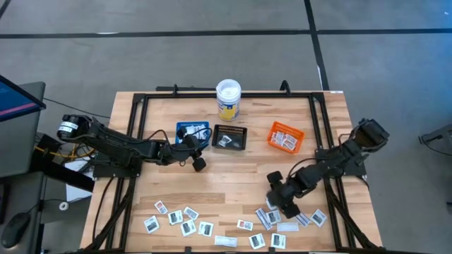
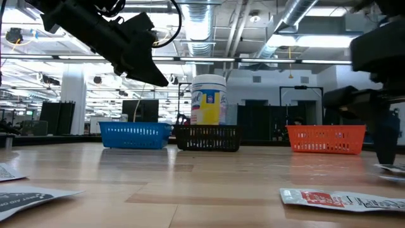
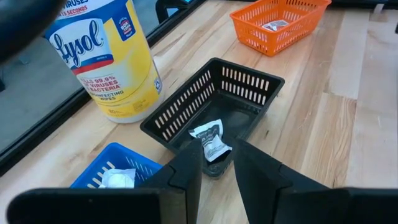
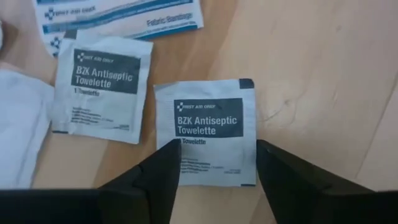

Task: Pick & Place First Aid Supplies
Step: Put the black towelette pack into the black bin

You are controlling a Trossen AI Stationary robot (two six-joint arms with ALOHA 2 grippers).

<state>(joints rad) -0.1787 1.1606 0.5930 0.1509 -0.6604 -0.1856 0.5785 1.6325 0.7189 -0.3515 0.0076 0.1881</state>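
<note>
Your wooden table (image 1: 233, 169) carries a white-lidded tub (image 3: 106, 59) labelled "Lysol… disinfecting wipes", beside slatted plastic trays: blue (image 1: 192, 132), black (image 3: 214, 106) and orange (image 3: 280, 22). Flat paper packets (image 1: 185, 220) lie scattered along the near edge. Your right gripper (image 4: 217, 163) stands with fingers spread wide, straddling a square packet (image 4: 208, 130) reading "BZK Antiseptic Towelette", which lies flat on the wood; a twin (image 4: 102, 87) lies just beside it. Your left gripper (image 3: 217, 165) hovers by the blue tray, pointing toward the black tray's crumpled packet (image 3: 210, 138), fingers slightly apart, holding nothing.
</note>
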